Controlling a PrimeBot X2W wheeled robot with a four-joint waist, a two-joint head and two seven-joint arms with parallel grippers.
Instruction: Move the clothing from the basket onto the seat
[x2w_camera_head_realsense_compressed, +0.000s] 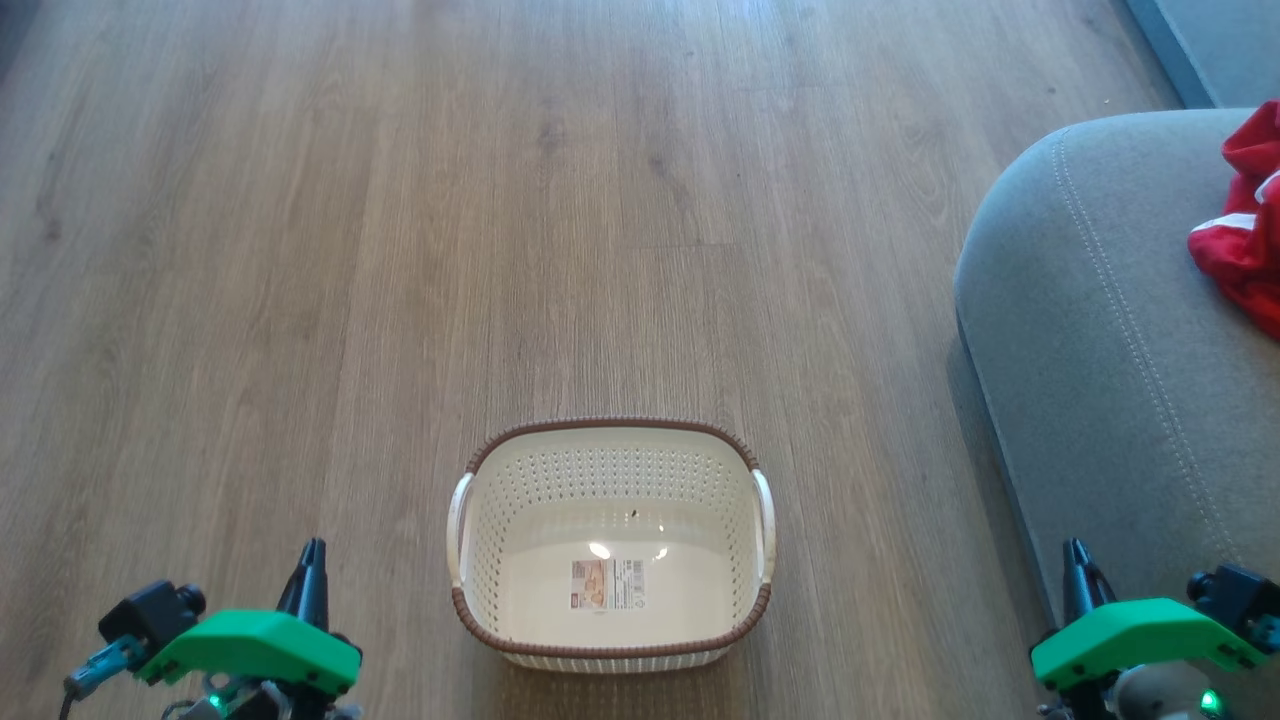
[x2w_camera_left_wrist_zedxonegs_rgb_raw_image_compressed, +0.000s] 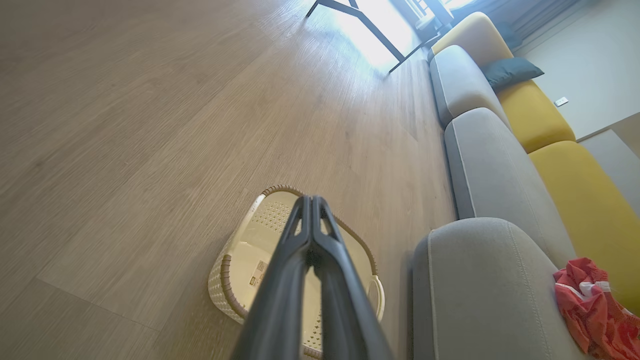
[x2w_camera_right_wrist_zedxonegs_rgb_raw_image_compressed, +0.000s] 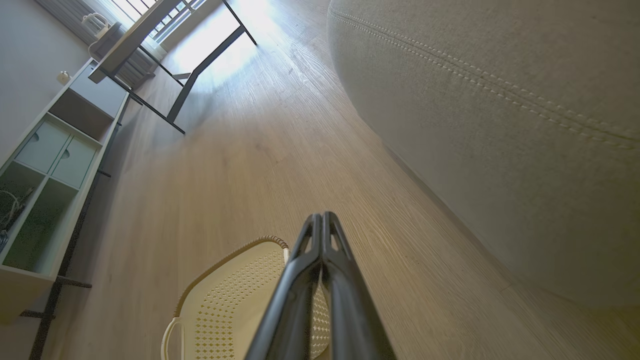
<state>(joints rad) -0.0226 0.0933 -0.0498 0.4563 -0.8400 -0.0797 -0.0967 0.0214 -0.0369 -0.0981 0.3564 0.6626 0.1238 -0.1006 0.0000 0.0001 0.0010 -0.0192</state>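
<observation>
One heap of clothing (x2w_camera_head_realsense_compressed: 1243, 215) on the seat (x2w_camera_head_realsense_compressed: 1100, 380)

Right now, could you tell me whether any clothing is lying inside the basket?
No, the basket holds nothing but its sticker label on the bottom, while the red clothing lies on the grey seat.

There is one cream perforated plastic basket (x2w_camera_head_realsense_compressed: 610, 470) with a brown rim in the near middle, three grey fabric seat cushions (x2w_camera_left_wrist_zedxonegs_rgb_raw_image_compressed: 492, 170) along the right, three yellow back cushions (x2w_camera_left_wrist_zedxonegs_rgb_raw_image_compressed: 535, 115), one dark blue-grey pillow (x2w_camera_left_wrist_zedxonegs_rgb_raw_image_compressed: 510, 71) far off, one heap of bright red clothing (x2w_camera_left_wrist_zedxonegs_rgb_raw_image_compressed: 590, 310), and two dark-fingered grippers, the left gripper (x2w_camera_head_realsense_compressed: 314, 558) and the right gripper (x2w_camera_head_realsense_compressed: 1076, 558).
</observation>
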